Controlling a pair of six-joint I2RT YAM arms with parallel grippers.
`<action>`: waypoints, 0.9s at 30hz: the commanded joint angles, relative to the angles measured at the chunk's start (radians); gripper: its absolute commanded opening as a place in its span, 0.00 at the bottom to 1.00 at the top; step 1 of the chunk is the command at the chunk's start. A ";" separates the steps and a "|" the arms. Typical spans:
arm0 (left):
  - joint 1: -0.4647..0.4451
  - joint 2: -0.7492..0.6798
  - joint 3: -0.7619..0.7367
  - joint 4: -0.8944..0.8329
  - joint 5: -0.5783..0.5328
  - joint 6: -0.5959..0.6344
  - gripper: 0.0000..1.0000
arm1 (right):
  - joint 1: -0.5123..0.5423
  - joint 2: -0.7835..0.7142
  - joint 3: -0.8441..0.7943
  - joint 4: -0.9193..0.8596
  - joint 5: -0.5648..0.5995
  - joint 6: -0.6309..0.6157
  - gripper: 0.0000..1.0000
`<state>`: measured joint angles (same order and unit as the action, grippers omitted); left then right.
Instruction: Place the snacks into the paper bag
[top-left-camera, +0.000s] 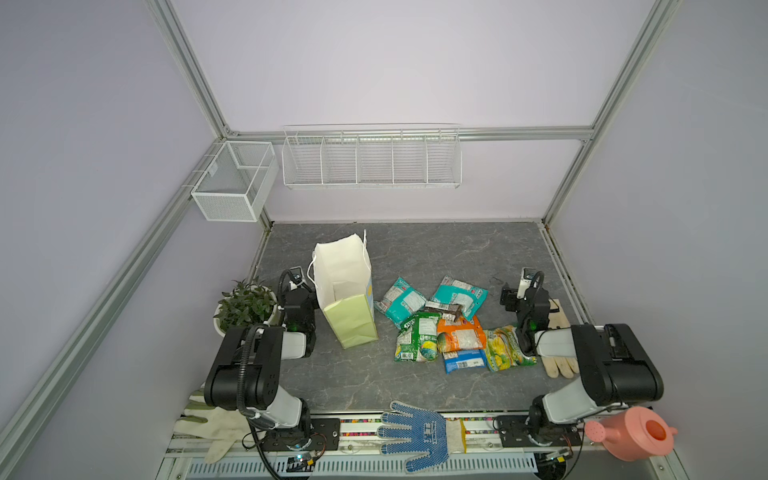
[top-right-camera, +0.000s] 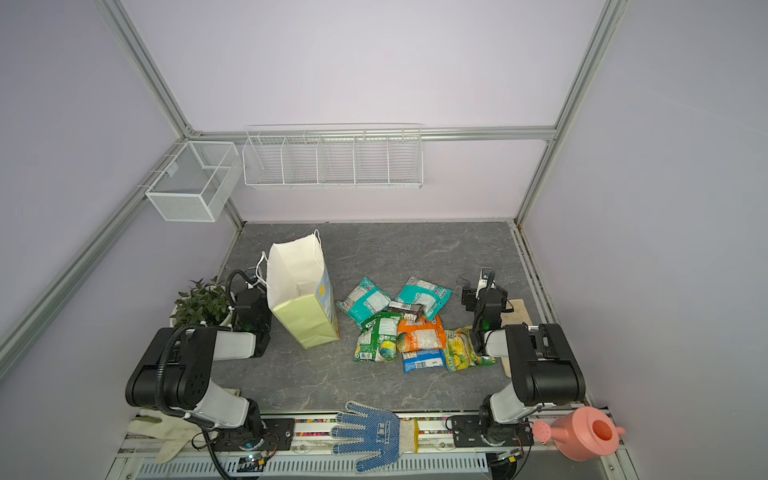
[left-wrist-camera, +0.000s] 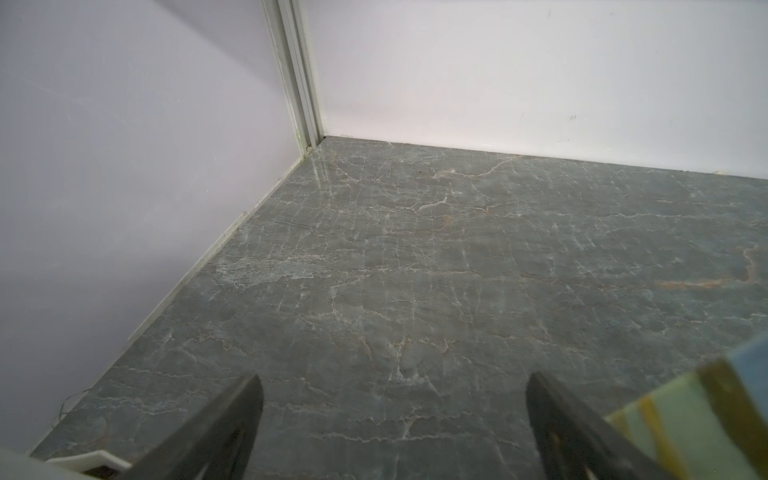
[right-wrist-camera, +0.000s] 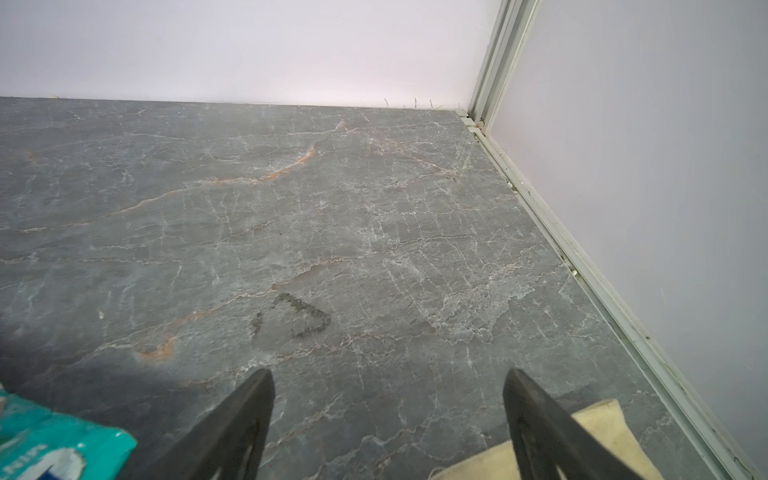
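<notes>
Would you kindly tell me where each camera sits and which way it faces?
Top views: high at the front, looking down over the table; both arms show.
Left wrist: on the left arm, facing the back-left corner; open left gripper shows.
Right wrist: on the right arm, facing the back-right corner; open right gripper shows.
Shared: teal packet, in right wrist and top views.

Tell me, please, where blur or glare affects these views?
In both top views, light is soft and even. In the left wrist view, the blue-and-yellow paper bag is blurred and the grey marbled tabletop shows only a faint reflection of the corner post. In the right wrist view, the teal plastic snack packet is blurred.
</notes>
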<state>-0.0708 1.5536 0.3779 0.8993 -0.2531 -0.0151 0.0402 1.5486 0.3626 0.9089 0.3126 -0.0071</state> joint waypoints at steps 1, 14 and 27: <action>0.011 0.000 0.021 -0.003 0.005 -0.008 0.99 | 0.002 -0.007 -0.002 0.021 -0.011 0.000 0.89; -0.076 -0.337 0.027 -0.311 -0.206 -0.025 0.98 | 0.006 -0.230 -0.002 -0.166 -0.168 -0.055 0.89; -0.103 -0.641 0.150 -0.747 -0.276 -0.241 0.99 | 0.031 -0.554 0.033 -0.399 -0.323 -0.068 0.89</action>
<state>-0.1696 0.9504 0.4793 0.3069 -0.5087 -0.1734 0.0669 1.0523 0.3809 0.5690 0.0376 -0.0525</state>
